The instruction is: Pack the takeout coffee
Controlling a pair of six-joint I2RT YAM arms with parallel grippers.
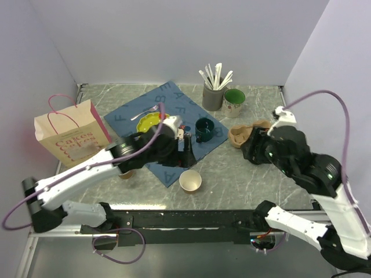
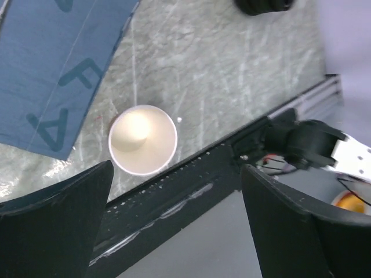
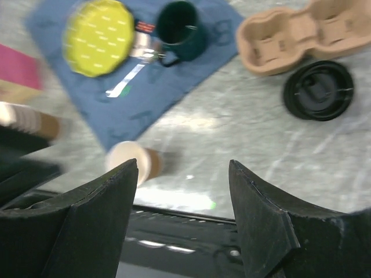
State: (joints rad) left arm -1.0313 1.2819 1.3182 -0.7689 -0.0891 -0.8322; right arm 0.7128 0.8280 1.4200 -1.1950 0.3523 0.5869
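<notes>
Coffee (image 3: 317, 90) is set on the worktop (image 3: 232, 133) by the blue cloth. Left pincer (image 2: 177, 174) and right pincer (image 3: 182, 168) are held spread, empty. Spillage could be caused by gripping the lid (image 3: 313, 81) alone.

a lab test booth: bare white walls (image 1: 174, 40) around a marbled table (image 1: 229, 174).

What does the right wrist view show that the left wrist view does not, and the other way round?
Only the right wrist view: the yellow plate, the dark green mug, the cardboard cup carrier and a round black lid. Only the left wrist view: part of the other arm, beyond the table edge. Both: the lidless paper cup, the blue cloth and the stone table.
</notes>
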